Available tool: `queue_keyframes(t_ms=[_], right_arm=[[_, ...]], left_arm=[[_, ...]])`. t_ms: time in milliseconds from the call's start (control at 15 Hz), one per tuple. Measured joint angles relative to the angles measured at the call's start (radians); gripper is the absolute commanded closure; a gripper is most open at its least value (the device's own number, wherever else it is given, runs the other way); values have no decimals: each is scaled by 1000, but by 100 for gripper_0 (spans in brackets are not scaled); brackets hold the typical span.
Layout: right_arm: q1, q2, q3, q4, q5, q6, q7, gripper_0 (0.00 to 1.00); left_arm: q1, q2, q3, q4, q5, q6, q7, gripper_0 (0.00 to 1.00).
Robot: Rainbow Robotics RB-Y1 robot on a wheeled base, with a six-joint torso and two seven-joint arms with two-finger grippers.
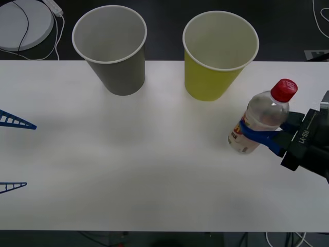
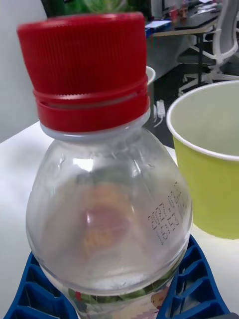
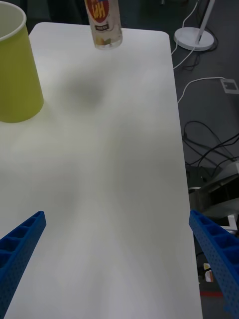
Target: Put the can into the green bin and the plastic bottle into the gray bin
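Two cups at top of frame, gray bin [image 1: 110, 47] left, green bin [image 1: 218, 56] right, right gripper [image 1: 267, 138] clamped on plastic bottle [image 1: 261, 116] at right edge, left gripper [image 1: 11, 153] spread apart at left edge, white table [image 1: 128, 170].

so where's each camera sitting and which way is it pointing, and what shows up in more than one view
Front view: above the arms, looking down at the white table; gray bin, green bin, left gripper open at the left edge, right gripper shut on the plastic bottle.
Right wrist view: on the right wrist, facing the bottle up close, blue fingers around it.
Left wrist view: on the left wrist, looking across the table, fingers spread.
Shared: bottle and green bin appear in all three.
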Motion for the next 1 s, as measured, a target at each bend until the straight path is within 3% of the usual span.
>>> queue_keyframes(t_ms=[400,867,1000], right_arm=[[0,-61,-49,-97,18,-1,-82,100],[-9,-124,-141,-220,248,-10,-457,100],[-47,-130,-166,-242,312,-67,-584,100]], left_arm=[[0,0,0,0,0,0,0,0],[0,0,0,0,0,0,0,0],[0,0,0,0,0,0,0,0]])
